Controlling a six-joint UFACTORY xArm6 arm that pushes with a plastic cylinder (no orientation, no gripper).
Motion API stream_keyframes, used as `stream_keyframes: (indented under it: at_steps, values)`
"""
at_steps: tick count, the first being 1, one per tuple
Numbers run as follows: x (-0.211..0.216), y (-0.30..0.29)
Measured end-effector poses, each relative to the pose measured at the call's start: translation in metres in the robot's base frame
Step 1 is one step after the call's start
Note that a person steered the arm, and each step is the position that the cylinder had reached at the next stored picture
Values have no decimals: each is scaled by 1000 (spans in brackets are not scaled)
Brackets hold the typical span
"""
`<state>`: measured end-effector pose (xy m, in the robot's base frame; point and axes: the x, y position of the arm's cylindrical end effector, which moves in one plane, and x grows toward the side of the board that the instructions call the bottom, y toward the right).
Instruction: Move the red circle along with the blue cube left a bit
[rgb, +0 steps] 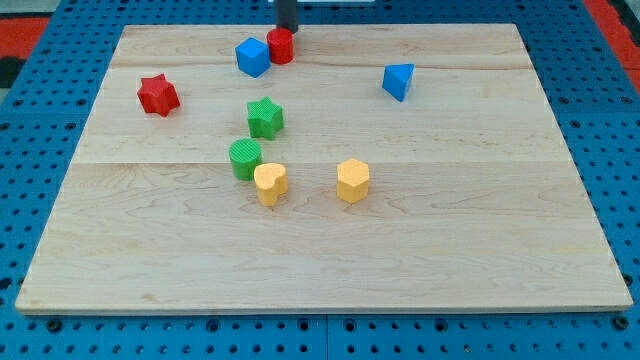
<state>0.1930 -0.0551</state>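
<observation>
The red circle (281, 46) stands near the board's top edge, touching the blue cube (253, 57) on its left. My tip (287, 30) comes down from the view's top and sits just above and slightly right of the red circle, touching or nearly touching it. The rod's upper part is cut off by the view's top edge.
A red star (158, 95) lies at the left. A blue triangular block (398, 81) is at the upper right. A green star (265, 117), a green cylinder (245, 159), a yellow heart (270, 183) and a yellow hexagon (352, 181) sit mid-board on the wooden board (480, 250).
</observation>
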Motion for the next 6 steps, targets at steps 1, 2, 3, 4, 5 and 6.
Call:
stream_keyframes:
  at_steps: [1, 2, 3, 4, 5, 6]
  values:
    - [3, 32]
    - [17, 85]
    - [17, 11]
    - [8, -46]
    - [8, -39]
    - [34, -10]
